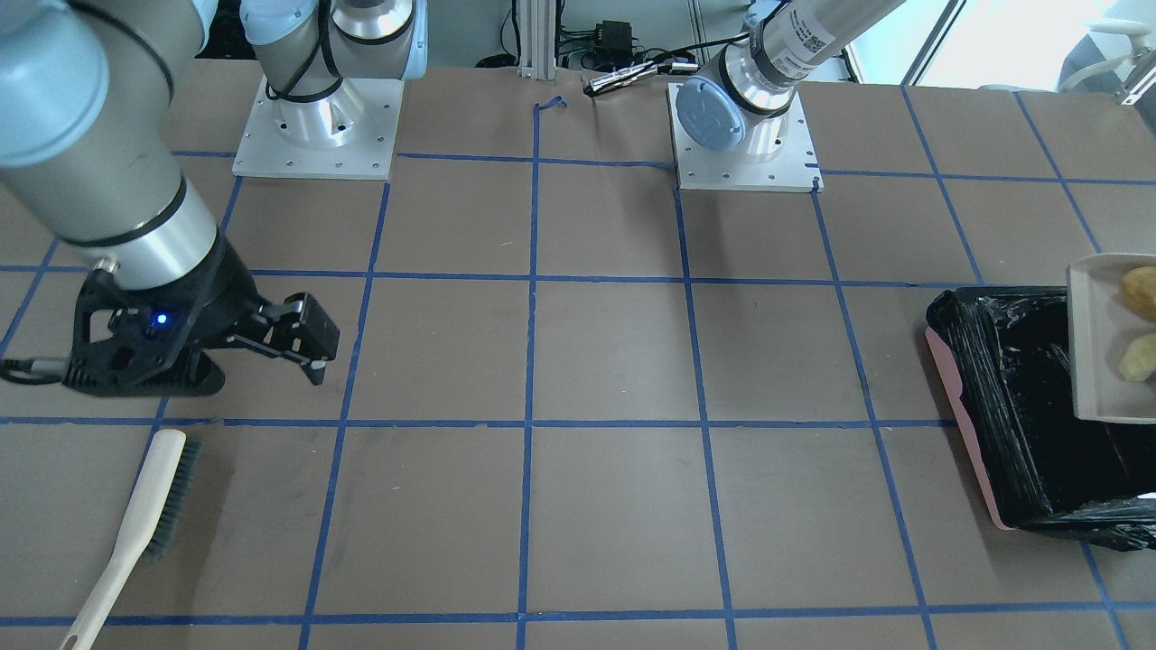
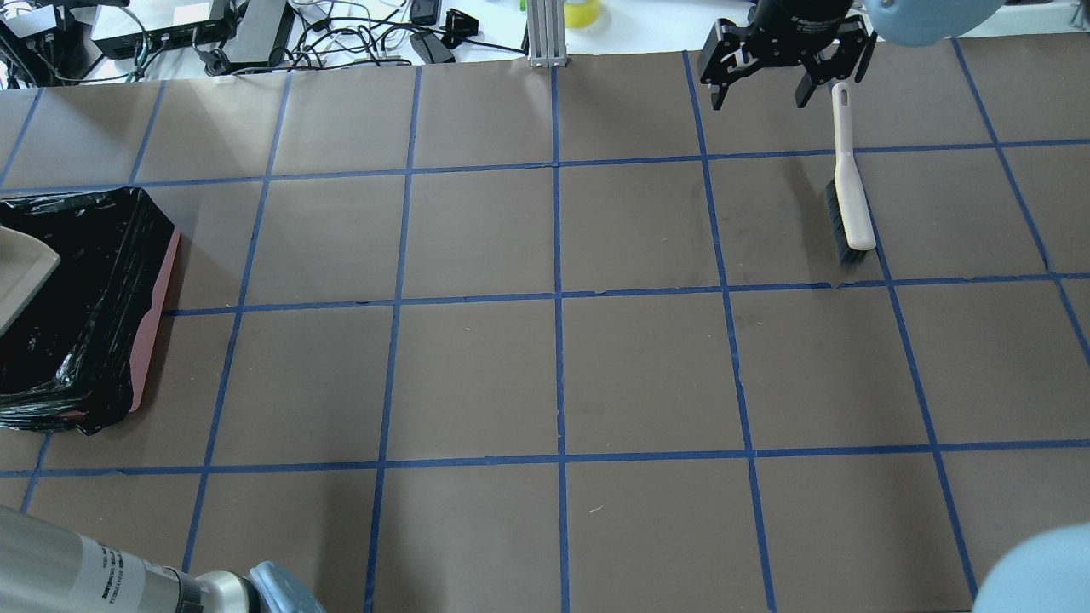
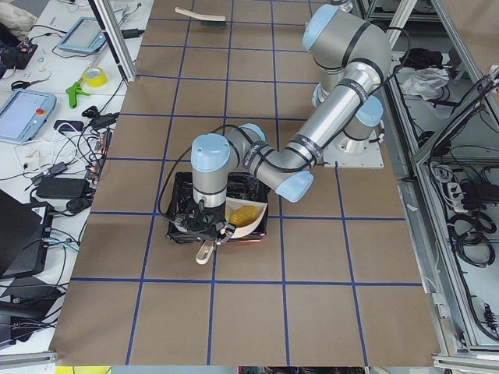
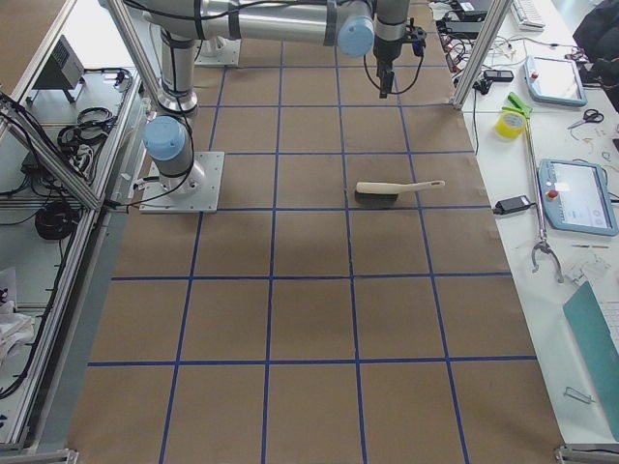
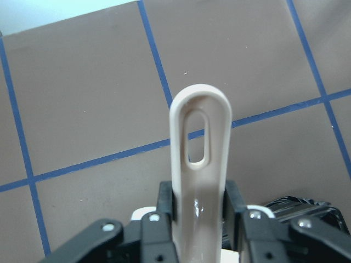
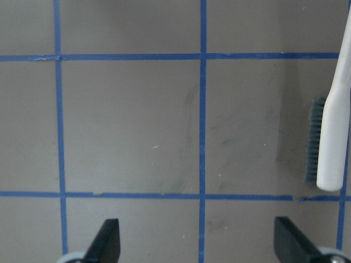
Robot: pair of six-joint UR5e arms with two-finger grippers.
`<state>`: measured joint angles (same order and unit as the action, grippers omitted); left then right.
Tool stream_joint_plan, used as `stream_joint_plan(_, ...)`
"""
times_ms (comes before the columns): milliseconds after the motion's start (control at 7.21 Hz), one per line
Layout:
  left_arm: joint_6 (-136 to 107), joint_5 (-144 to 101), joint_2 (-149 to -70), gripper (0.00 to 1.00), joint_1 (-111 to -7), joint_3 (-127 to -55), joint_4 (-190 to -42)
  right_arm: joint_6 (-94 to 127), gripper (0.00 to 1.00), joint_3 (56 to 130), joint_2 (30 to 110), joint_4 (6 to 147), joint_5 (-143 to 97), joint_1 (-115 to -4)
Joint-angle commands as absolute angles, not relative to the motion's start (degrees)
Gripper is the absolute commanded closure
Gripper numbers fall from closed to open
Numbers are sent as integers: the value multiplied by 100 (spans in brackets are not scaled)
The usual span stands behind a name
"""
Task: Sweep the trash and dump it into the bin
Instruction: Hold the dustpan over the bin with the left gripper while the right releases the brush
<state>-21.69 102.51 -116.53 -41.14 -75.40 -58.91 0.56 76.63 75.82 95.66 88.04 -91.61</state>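
Left gripper (image 5: pixel 198 205) clamps the stiff, light-looking dustpan (image 1: pixel 1093 343) by its handle (image 5: pixel 198 137), above the bin (image 1: pixel 984 379). Trash (image 1: pixel 1141 293) inside looks loose and should slide out when tipped. Right gripper (image 6: pixel 197 233) gapes empty.

The right arm (image 1: pixel 99 144) and left arm (image 1: pixel 768 86) were silver tubes with pale blue joint caps (image 1: pixel 709 113) and black rings, on screw-dotted grey plates (image 1: pixel 312 135). The left wore a printed label (image 1: pixel 799 41); the black right pincer (image 2: pixel 760 98) showed a blue light (image 1: pixel 162 318).
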Motion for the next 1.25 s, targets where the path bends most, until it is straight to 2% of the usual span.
stream_joint_plan(0, -2075, 10984, -11593, 100, -4595, -7707, -5723, 97, 0, 7865, 8399, 9203, 8877, -9186)
stream_joint_plan(416, -1267, 11188, -11637, 100, -4632, -8050, -4887, 105, 0, 8496, 8437, 9282, 8798, -9185)
stream_joint_plan(832, -925, 11423, -11628, 100, -4641, -8033, -4800, 88, 0, 8561, 8534, 9351, 8860, -9185)
stream_joint_plan(1109, -564, 11845, -11593, 100, -4894, -8042, -4221, 88, 0, 8596, 8534, 9413, 8868, -9167)
